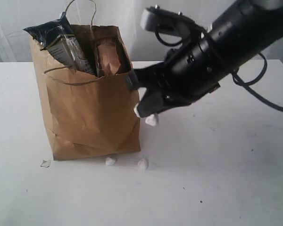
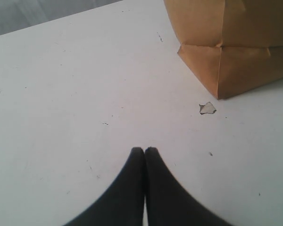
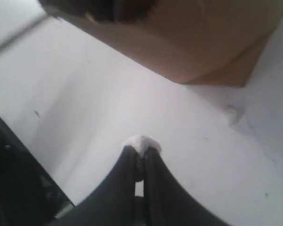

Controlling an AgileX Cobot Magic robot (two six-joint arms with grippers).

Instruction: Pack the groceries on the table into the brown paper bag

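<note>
The brown paper bag (image 1: pixel 92 117) stands upright on the white table (image 1: pixel 217 179). A long dark-blue packet (image 1: pixel 56 35) and a brown-red pouch (image 1: pixel 111 59) stick out of its top. Beside the bag's right wall, my right gripper (image 1: pixel 145 113) is shut on a small white crumb (image 1: pixel 152 120). In the right wrist view the crumb (image 3: pixel 141 141) bulges past the gripper's (image 3: pixel 140 150) tips, below the bag (image 3: pixel 203 42). My left gripper (image 2: pixel 144 150) is shut and empty over bare table (image 2: pixel 61 94), near a bottom corner of the bag (image 2: pixel 236 47). Can, bottle, jar and carton are out of view.
Two more white crumbs (image 1: pixel 110 161) (image 1: pixel 142 163) lie in front of the bag. A torn scrap (image 1: pixel 45 163) rests by its front left corner; the left wrist view also shows this scrap (image 2: pixel 207 108). The right arm's black cable (image 1: pixel 254 89) loops above the table.
</note>
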